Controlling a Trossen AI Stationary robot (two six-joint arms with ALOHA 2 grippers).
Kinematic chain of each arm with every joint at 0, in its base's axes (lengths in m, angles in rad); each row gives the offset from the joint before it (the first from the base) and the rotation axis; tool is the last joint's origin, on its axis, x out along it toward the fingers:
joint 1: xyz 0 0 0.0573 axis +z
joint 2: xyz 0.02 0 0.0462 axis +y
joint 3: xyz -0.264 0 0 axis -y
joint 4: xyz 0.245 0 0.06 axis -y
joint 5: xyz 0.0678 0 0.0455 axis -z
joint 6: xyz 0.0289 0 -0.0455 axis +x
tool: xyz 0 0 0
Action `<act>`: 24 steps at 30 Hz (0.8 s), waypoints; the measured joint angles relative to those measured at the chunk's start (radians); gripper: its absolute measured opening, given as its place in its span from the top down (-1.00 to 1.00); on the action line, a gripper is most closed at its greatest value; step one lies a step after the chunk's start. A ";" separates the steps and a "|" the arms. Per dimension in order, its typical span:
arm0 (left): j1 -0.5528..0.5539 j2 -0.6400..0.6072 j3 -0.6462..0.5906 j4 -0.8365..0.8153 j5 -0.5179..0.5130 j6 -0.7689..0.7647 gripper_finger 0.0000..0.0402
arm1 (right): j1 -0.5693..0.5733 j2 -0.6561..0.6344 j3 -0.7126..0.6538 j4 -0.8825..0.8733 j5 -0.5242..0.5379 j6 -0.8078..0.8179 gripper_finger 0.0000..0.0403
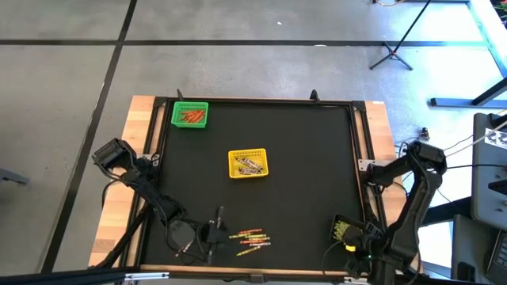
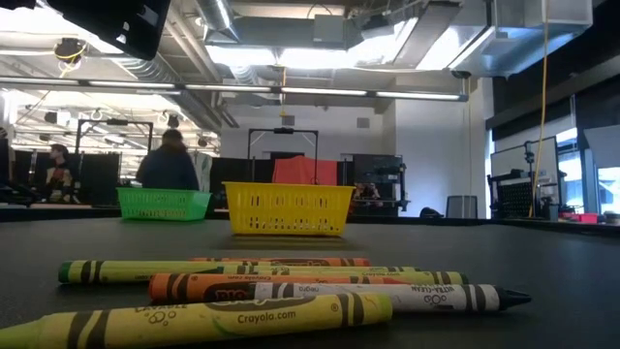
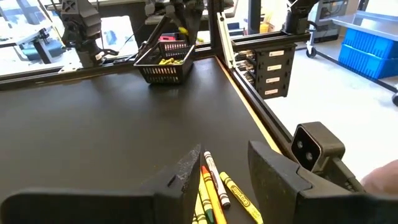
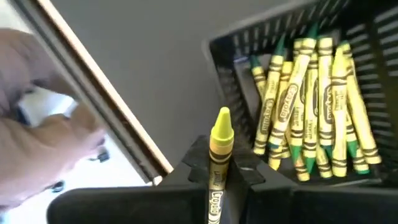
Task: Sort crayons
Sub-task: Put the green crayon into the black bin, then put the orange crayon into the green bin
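Several loose crayons (image 1: 250, 238) in yellow, orange and green lie flat on the black mat near its front edge, and fill the foreground of the low view (image 2: 281, 286). My left gripper (image 3: 222, 167) stands open just left of them (image 1: 212, 234), and some of the crayons (image 3: 211, 190) lie ahead between its fingers, untouched. My right gripper (image 1: 351, 246) is at the near right, shut on a yellow crayon (image 4: 219, 146) beside the black basket (image 4: 236, 68). That basket holds yellow and green crayons (image 4: 311, 112). My right gripper pinches the yellow crayon by its wrapped body (image 4: 217, 177) between its two fingers. The crayon runs along the fingers, and its bare tip (image 4: 222, 121) sticks out past them. The fingers point steeply down, and the crayon is lifted clear next to the black basket's wall.
A green basket (image 1: 190, 115) with orange crayons stands at the far left. A yellow basket (image 1: 248, 163) stands at mid-table. A raised frame (image 1: 360, 158) borders the mat. A pale blurred shape, perhaps a hand (image 4: 50, 137), shows beyond the table's edge.
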 joint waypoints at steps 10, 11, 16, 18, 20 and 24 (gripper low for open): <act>0.005 0.000 0.000 0.000 0.000 -0.001 0.42 | 0.000 -0.025 -0.025 -0.152 0.086 0.000 0.73; 0.005 0.000 0.000 0.000 0.000 -0.001 0.42 | 0.000 -0.020 -0.037 -0.154 0.077 0.001 0.71; 0.005 0.001 0.000 0.000 0.001 -0.002 0.42 | 0.000 -0.014 -0.085 -0.148 -0.026 0.065 0.55; 0.005 0.001 0.000 -0.001 0.000 -0.007 0.42 | 0.000 -0.014 -0.086 -0.144 -0.042 0.068 0.44; 0.004 0.001 0.000 -0.020 -0.015 -0.045 0.42 | 0.000 -0.016 -0.085 -0.149 -0.046 0.053 0.33; 0.011 -0.003 0.000 -0.110 -0.032 -0.110 0.42 | -0.013 -0.034 -0.069 -0.139 0.022 0.046 0.19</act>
